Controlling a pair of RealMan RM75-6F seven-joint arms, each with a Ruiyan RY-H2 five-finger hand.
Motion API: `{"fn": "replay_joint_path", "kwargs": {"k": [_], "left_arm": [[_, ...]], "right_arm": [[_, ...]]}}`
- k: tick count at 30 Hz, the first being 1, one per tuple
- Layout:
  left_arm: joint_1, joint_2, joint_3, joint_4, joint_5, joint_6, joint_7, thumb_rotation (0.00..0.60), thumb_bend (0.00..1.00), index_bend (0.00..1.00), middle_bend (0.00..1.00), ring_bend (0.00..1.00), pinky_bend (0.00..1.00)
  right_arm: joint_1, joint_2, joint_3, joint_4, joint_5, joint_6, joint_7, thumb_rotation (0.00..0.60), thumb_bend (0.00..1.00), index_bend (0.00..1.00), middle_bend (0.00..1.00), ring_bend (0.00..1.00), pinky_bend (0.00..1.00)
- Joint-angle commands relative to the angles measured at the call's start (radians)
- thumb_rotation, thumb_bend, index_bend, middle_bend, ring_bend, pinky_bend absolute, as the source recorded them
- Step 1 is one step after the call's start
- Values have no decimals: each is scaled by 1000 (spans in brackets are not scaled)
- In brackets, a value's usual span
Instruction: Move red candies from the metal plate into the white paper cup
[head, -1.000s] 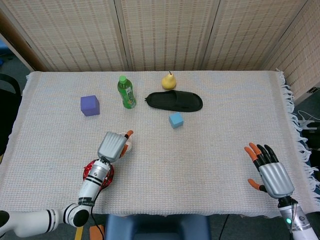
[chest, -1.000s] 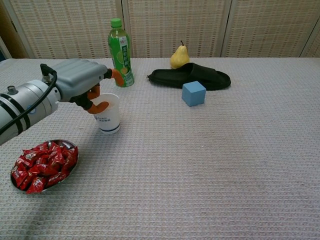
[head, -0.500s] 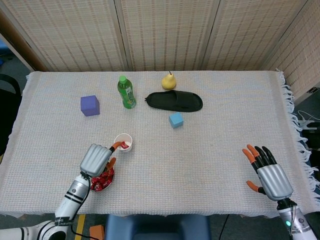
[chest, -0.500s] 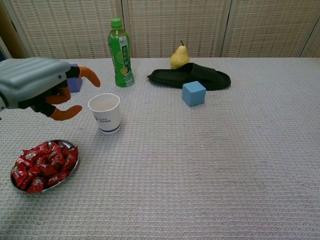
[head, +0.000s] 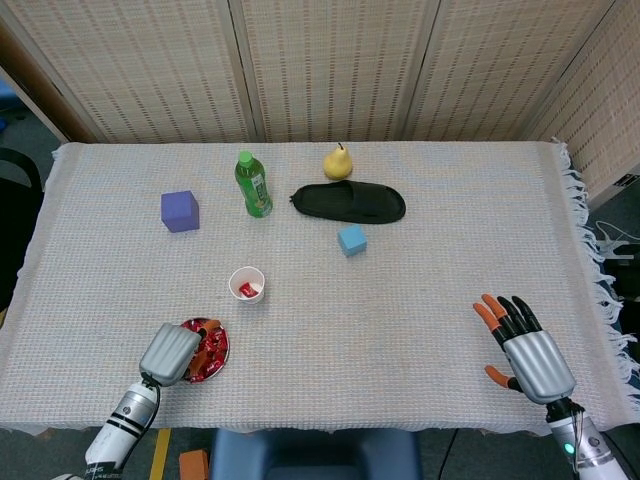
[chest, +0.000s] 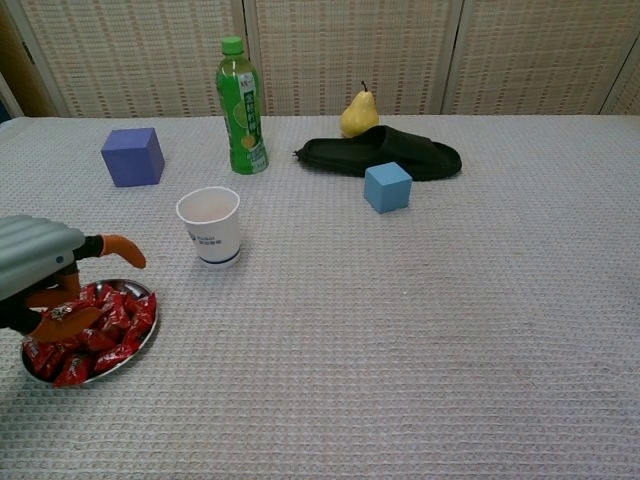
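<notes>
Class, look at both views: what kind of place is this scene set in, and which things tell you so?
Probably an indoor robot test or lab setup, not a home. A cloth-covered table stands before woven screens, and it holds unrelated props: a slipper, a pear and a purple cube.

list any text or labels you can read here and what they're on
No text here can be read.
White paper cup: a small dark printed mark low on its side, too small to read.
Green bottle: a label with light markings, too blurred to read.
The other things show no visible writing.
</notes>
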Motion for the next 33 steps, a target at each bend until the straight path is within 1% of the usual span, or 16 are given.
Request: {"fn": "replay_joint_path", "kwargs": {"k": [1, 6, 16, 21, 26, 33], "left_arm": [[11, -5, 0, 18, -15, -14, -7, 600, 427, 206, 1000, 1000, 1000], [11, -14, -6, 42, -40, -54, -7, 600, 428, 186, 1000, 1000, 1000], [14, -61, -19, 88, -52, -70, 43, 600, 427, 186, 1000, 1000, 1000], [14, -80, -28, 107, -64, -79, 64, 600, 427, 246, 1000, 1000, 1000], [12, -78, -36, 109, -73, -89, 69, 600, 425, 308, 1000, 1000, 1000], [12, -79, -41, 112, -60, -92, 56, 600, 427, 363, 1000, 1000, 1000]], "right_arm": [[2, -1, 0, 1, 3, -4, -2, 600, 96, 0, 0, 0, 0], [3, -3, -1, -1, 4, -7, -8, 600, 96, 0, 0, 0, 0], [3, -1, -5, -4, 0, -8, -11, 600, 96, 0, 0, 0, 0], [2, 1, -4, -5, 1, -5, -7, 600, 96, 0, 0, 0, 0], [3, 2, -3, -4, 4, -6, -7, 600, 96, 0, 0, 0, 0], [4, 1, -3, -5, 8, -11, -9, 600, 96, 0, 0, 0, 0]]}}
